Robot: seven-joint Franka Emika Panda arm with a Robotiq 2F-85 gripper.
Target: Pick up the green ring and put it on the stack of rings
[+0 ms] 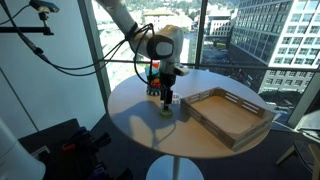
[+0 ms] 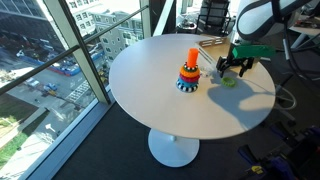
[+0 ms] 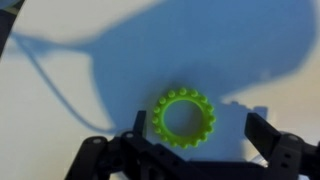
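Ring (image 3: 183, 118) on table (image 2: 170, 120), under gripper (image 1: 166, 98); ring stack (image 2: 189, 72) beside it; tray (image 1: 228, 112) seemingly further off, same table.

stack of rings (image 1: 152, 84) partly hidden behind gripper (image 1: 166, 101), green ring (image 3: 184, 117) clear in wrist view

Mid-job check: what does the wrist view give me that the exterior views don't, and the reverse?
Only the wrist view: the green ring lies flat between the fingers of the open hand, nearer one finger. Only in an exterior view: the stack of rings standing beside the hand, and the wooden tray. Both: the ring on the white table, not yet gripped.
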